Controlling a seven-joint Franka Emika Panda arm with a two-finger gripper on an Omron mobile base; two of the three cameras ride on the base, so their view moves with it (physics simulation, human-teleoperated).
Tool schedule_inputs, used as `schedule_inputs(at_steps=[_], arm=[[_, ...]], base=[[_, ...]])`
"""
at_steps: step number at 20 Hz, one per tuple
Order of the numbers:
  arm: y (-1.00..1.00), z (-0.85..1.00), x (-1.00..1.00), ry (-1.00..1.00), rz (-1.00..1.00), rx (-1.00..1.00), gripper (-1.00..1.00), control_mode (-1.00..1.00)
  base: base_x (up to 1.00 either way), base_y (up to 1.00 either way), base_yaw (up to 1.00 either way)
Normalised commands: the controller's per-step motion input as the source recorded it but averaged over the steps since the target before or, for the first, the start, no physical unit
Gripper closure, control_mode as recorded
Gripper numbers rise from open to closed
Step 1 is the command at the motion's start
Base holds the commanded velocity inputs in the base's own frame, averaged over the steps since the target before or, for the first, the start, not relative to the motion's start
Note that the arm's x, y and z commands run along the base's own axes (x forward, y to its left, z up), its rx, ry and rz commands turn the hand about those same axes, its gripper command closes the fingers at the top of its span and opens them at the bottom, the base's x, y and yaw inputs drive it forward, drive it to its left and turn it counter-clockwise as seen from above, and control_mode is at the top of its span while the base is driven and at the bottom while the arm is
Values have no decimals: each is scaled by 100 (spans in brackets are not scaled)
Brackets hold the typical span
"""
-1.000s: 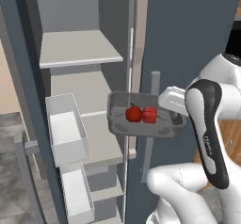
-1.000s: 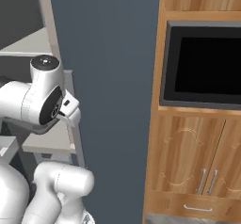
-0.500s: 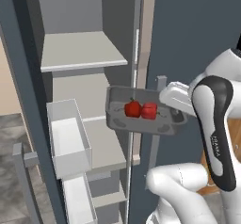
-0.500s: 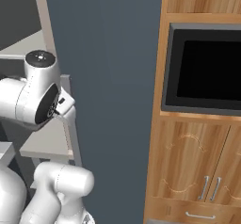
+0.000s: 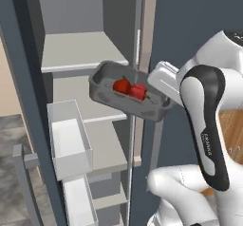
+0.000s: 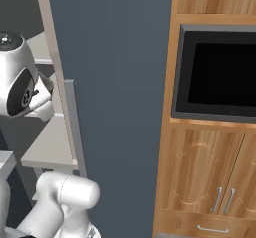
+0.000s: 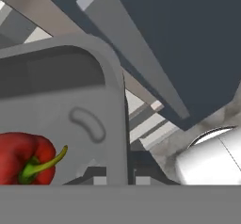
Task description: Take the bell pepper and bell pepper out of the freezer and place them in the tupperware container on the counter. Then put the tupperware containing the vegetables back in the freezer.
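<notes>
The dark grey tupperware container (image 5: pixel 110 93) hangs in the air in front of the open freezer (image 5: pixel 76 54), level with its middle shelf. Two red bell peppers (image 5: pixel 122 86) (image 5: pixel 138 91) lie side by side inside it. My gripper (image 5: pixel 162 104) is shut on the container's right-hand rim, with the white hand just behind it. In the hand view the gripper (image 7: pixel 120 180) pinches the rim wall (image 7: pixel 117 100), and one bell pepper (image 7: pixel 23 157) with a green stem lies in the tub at lower left.
Pale clear drawers (image 5: pixel 69 139) stick out of the freezer below the container. The slate-blue freezer door (image 6: pixel 115 82) with its grey bar handle (image 6: pixel 75 127) stands to the right. Beyond it are a black wall oven (image 6: pixel 220 74) and wooden cabinets (image 6: pixel 205 182).
The container with both peppers has risen and moved left, closer to the freezer's shelves, still in my grip. The arm's upper link has swung up with it.
</notes>
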Motion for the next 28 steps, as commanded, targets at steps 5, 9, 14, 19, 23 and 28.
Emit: schedule_inputs(at_steps=[5, 9, 14, 19, 23, 28], arm=[[75, 26, 17, -1, -36, 0, 100, -100], [50, 23, 62, 0, -40, 0, 100, -100], [39, 9, 75, 0, -32, 0, 100, -100], [35, 11, 74, 0, -19, 5, 100, -100], [38, 7, 91, 0, -9, 11, 100, -100], [28, 8, 94, 0, -4, 13, 100, -100]], base=[[0, 0, 0], [0, 0, 0], [0, 0, 0], [0, 0, 0], [0, 0, 0], [0, 0, 0]])
